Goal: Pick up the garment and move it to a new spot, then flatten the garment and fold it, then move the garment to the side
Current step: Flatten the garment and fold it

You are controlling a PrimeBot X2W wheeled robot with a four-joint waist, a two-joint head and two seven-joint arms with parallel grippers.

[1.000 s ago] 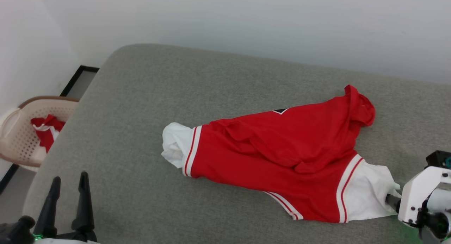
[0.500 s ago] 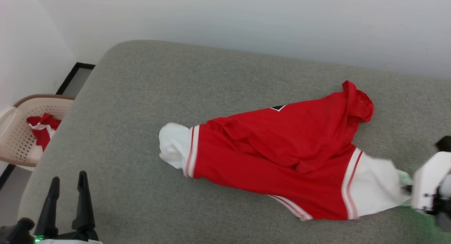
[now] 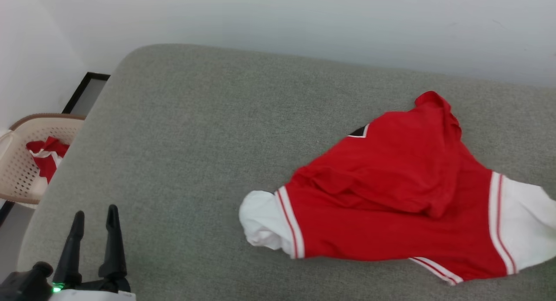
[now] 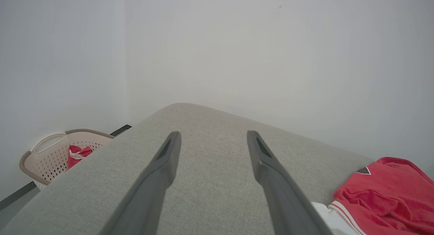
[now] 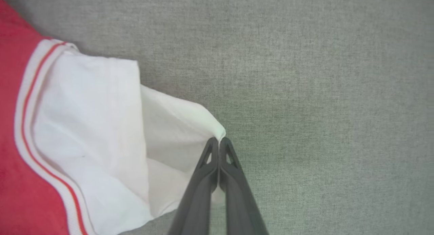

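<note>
Now the red garment [image 3: 391,196] lies crumpled on the right part of the soft grey pad [image 3: 195,140]; one white sleeve points to the middle, the other reaches the right edge of the head view; the right hand [image 5: 219,140] is pinched tight on the tip of that far sleeve; the left hand [image 4: 213,133] is wide open and holds nothing, well apart from the garment; a basket [image 3: 19,179] with red cloth in it sits off to the left.
</note>
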